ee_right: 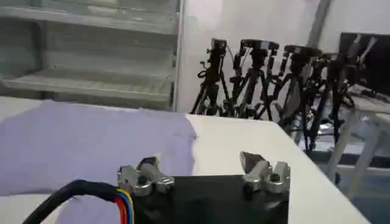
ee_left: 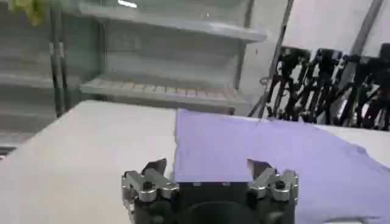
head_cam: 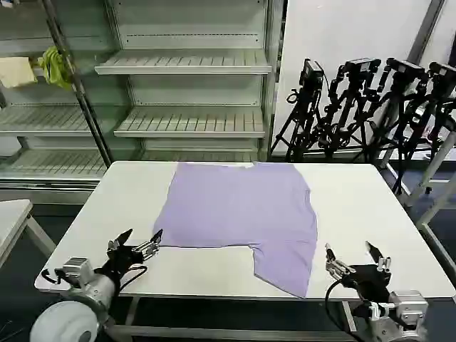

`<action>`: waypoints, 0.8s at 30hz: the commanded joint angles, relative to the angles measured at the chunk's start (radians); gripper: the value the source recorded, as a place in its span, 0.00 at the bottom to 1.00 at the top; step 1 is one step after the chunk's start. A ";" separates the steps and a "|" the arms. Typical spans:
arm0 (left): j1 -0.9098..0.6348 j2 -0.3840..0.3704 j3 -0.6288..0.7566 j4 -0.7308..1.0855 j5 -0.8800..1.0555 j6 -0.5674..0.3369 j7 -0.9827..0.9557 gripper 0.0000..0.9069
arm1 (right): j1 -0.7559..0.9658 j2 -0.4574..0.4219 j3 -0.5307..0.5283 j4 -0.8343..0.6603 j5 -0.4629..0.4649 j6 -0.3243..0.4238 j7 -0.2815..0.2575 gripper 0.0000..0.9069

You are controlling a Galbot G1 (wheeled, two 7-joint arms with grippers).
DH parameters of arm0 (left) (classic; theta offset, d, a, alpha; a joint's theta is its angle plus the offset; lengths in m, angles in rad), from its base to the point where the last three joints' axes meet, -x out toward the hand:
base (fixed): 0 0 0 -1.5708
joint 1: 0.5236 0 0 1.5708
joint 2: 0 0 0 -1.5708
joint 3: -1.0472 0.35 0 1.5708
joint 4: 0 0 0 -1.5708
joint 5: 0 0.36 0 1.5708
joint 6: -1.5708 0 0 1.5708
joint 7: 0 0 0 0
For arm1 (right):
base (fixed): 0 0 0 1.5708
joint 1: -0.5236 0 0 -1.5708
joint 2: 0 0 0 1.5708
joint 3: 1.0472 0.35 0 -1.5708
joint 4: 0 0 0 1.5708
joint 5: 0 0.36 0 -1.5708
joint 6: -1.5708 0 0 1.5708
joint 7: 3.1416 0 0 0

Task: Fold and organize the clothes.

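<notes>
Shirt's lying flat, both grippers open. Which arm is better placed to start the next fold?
Probably the left. The left gripper sits open by the T-shirt's near-left corner, well above the hem. The right gripper is also open but stands clear of the cloth's near-right flap in the air.

- No text, label, brand, number or sign could be read in any view.
- The lavender T-shirt (head_cam: 239, 214) lay with a plain side up, with no lettering on it.
- The tabletop (head_cam: 114, 206) and the shelves (head_cam: 189, 64) carried no legible markings.
</notes>
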 commanded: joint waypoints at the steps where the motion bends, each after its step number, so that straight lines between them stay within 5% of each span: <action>1: -0.042 -0.013 0.059 0.084 0.021 0.000 0.001 1.00 | 0.007 0.029 -0.057 -0.050 -0.017 -0.001 0.006 1.00; 24: -0.069 -0.034 0.081 0.145 0.054 -0.001 0.011 1.00 | 0.023 0.046 -0.161 -0.096 -0.052 0.001 -0.002 1.00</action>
